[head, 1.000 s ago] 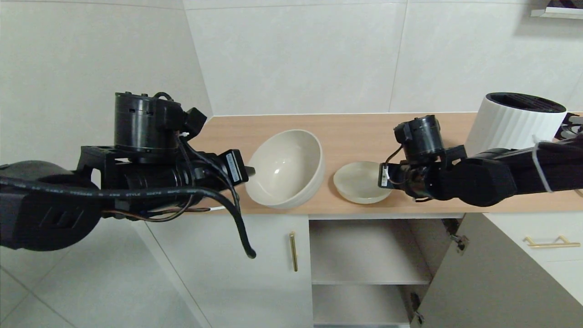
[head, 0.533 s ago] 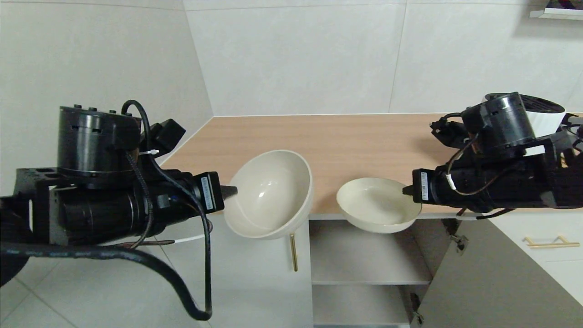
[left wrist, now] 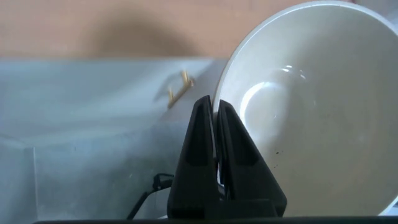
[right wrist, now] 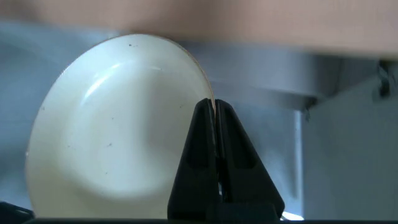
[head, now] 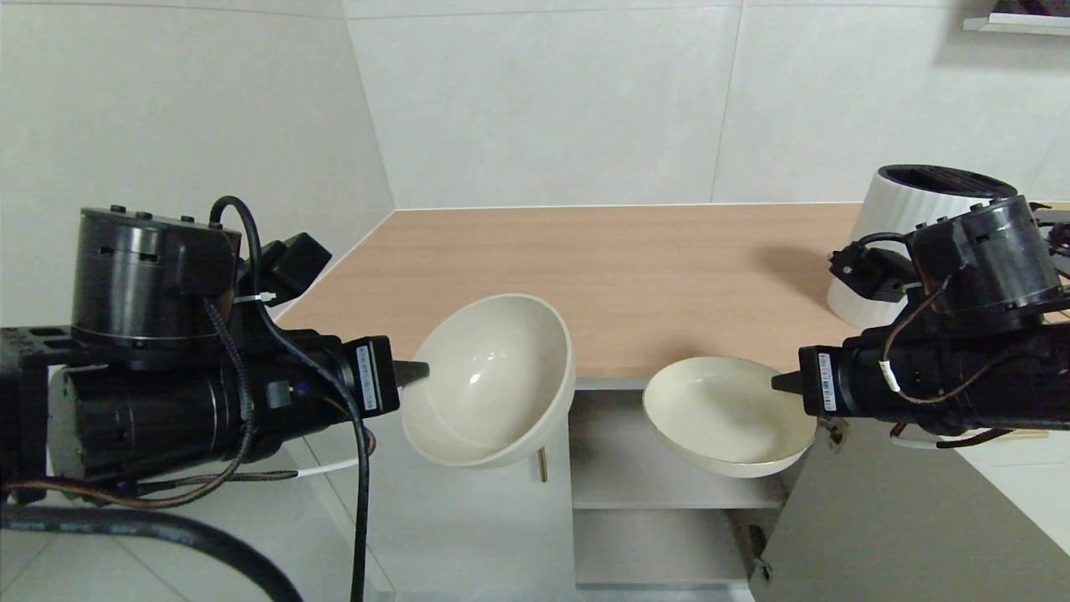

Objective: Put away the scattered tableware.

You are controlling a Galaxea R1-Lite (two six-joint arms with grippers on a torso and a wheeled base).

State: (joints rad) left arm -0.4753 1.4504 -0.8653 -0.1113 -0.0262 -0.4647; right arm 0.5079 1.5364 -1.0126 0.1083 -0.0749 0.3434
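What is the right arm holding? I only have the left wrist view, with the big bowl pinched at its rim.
Observer: The right gripper, fingers shut, holds a shallow dish by its rim, in the air to the right of your big bowl.
Operator: Is the cupboard below open?
Observer: Yes. The cabinet door stands open, and a shelf shows just under the dish.
Operator: What stands on the counter?
Observer: A white ribbed container stands on the countertop, toward the robot's right.
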